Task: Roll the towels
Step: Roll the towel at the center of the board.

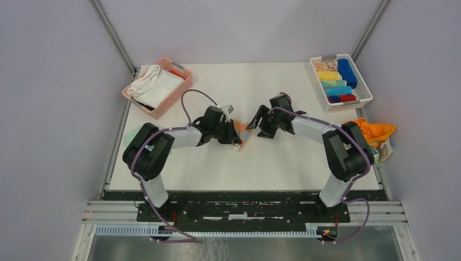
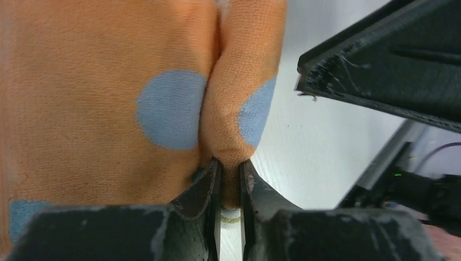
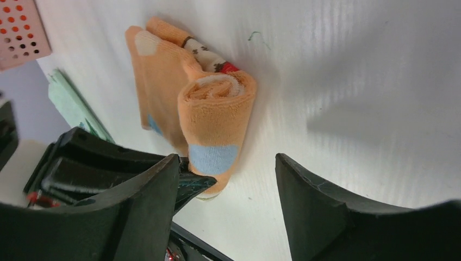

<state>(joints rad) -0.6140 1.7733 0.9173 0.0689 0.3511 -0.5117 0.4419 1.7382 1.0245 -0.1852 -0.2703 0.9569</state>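
An orange towel with blue dots (image 1: 242, 132) lies partly rolled at the table's middle. In the right wrist view its rolled end (image 3: 216, 117) faces the camera, spiral showing, with a flat tail behind. My left gripper (image 1: 235, 139) is shut on a fold of this towel (image 2: 231, 109); its jaws pinch the orange cloth between them (image 2: 230, 173). My right gripper (image 1: 263, 126) is open and empty, just right of the towel, its fingers (image 3: 315, 201) standing wide apart above the bare table.
A pink basket (image 1: 159, 87) with white towels stands at the back left. A white basket (image 1: 340, 81) of rolled coloured towels stands at the back right. A loose orange cloth (image 1: 376, 132) lies at the right edge. A pale green towel (image 1: 130, 137) lies at the left.
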